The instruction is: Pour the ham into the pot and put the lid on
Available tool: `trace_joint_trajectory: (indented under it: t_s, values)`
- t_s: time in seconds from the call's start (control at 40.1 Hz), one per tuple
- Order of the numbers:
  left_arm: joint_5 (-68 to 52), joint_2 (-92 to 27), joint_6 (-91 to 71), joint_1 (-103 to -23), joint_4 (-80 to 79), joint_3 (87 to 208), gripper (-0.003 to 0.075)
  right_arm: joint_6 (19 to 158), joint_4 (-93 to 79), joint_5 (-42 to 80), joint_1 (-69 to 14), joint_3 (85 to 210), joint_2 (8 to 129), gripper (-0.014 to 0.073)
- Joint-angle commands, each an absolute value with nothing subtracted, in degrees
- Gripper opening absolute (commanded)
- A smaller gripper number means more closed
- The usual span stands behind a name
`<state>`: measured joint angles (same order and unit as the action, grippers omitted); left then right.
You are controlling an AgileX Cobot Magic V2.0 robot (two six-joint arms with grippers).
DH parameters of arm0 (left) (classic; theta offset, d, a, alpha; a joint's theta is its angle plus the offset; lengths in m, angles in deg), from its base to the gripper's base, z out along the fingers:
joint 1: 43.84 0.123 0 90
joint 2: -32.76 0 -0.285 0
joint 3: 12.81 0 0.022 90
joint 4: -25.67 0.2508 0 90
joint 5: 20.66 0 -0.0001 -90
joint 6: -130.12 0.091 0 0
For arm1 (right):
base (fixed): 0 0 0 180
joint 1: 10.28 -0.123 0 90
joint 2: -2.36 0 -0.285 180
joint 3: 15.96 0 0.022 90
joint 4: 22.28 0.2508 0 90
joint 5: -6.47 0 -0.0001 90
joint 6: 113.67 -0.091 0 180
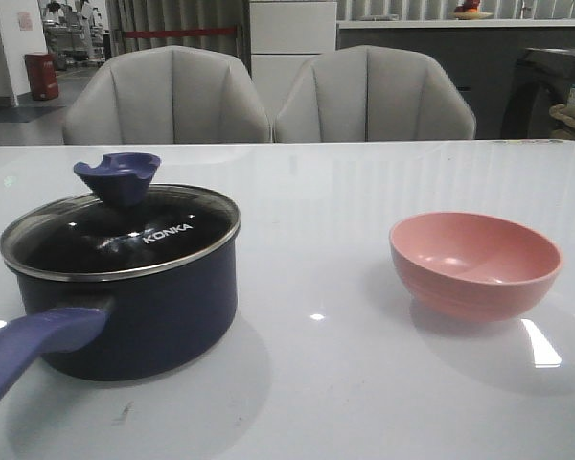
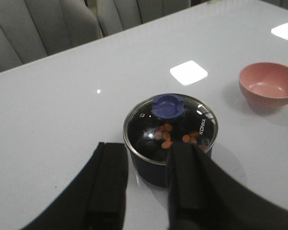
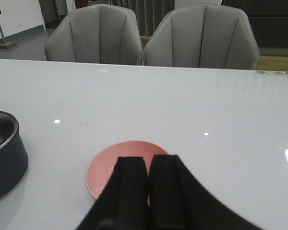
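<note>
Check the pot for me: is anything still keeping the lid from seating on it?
Nothing visible. The lid already sits on the pot, the ham showing through its glass, and the left gripper hangs open, clear of it.

1. The table (image 1: 364,182) is white and glossy, with bright ceiling-light reflections on its surface.
2. The pot (image 1: 144,316) stands directly on the table, just ahead of the left end effector (image 2: 144,184), whose fingers are spread apart above the surface; its long handle (image 1: 29,350) points back toward the robot.
3. A pink bowl (image 1: 474,264) rests upright on the table, directly under and ahead of the right end effector (image 3: 148,184), whose fingers are pressed together.
4. Pot and bowl stand well apart, with bare tabletop between them.
</note>
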<state>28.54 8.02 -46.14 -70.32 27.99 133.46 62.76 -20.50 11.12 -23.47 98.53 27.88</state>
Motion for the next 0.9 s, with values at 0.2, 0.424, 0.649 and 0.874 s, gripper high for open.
trace_joint_trajectory:
  t_s: [0.2, 0.424, 0.649, 0.874]
  values:
    - [7.5, 21.0, -46.7, -70.7, 27.4, 119.8, 0.0113, 63.4, -20.7, 6.8, -23.5, 100.2, 28.2, 0.0161]
    - [3.6, 21.7, -46.7, -70.7, 27.0, 116.1, 0.0113, 63.4, -20.7, 6.8, -23.5, 100.2, 28.2, 0.0161]
    - [3.7, 21.7, -46.7, -70.7, 27.0, 113.6, 0.0113, 63.4, -20.7, 6.8, -23.5, 100.2, 28.2, 0.0161]
    - [4.3, 21.7, -46.7, -70.7, 27.0, 112.2, 0.0113, 63.4, -20.7, 6.8, -23.5, 100.2, 28.2, 0.0161]
